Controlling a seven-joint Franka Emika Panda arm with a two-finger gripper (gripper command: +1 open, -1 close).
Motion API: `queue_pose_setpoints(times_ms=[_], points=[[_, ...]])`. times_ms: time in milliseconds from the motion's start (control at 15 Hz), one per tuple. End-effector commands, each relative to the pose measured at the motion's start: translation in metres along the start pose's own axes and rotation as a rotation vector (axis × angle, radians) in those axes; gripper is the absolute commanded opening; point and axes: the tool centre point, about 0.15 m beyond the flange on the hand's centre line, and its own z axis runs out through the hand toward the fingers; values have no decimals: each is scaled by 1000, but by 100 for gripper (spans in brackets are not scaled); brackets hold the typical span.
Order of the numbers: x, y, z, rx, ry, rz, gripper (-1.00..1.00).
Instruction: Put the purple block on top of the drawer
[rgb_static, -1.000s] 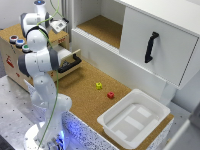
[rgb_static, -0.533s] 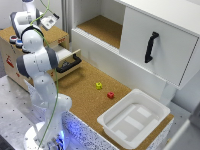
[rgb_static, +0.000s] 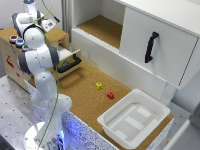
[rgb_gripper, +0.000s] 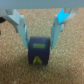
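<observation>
In the wrist view my gripper (rgb_gripper: 39, 42) has its two fingers (rgb_gripper: 22, 35) closed against the sides of the purple block (rgb_gripper: 39, 50), a small dark purple cube over a cork surface. I cannot tell whether the block touches the cork. In the exterior view my arm (rgb_static: 37, 55) reaches over the cork-topped wooden box (rgb_static: 56, 34) at the exterior view's left; my fingertips and the block are hidden there. The drawer (rgb_static: 67, 54), pale wood with a black bar handle (rgb_static: 70, 63), stands pulled open. Round coloured buttons (rgb_static: 16, 41) sit on the box top.
A yellow cube (rgb_static: 99, 85) and a red cube (rgb_static: 110, 95) lie on the cork table. A white tray (rgb_static: 112, 125) stands at the front right. The big white cabinet (rgb_static: 165, 30) with a black handle (rgb_static: 150, 47) and an open shelf (rgb_static: 100, 27) fills the back.
My arm's upper links have swung toward the exterior view's left and back a little, staying over the box top. The cubes, tray and drawer have not moved.
</observation>
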Motion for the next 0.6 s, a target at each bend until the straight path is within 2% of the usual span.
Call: queue_pose_setpoints(times_ms=[0, 333, 533], points=[[-1, 10, -53, 40, 8, 73, 100], [-48, 4, -83, -37, 8, 232, 100], [-103, 2, -80, -21, -18, 432, 100]])
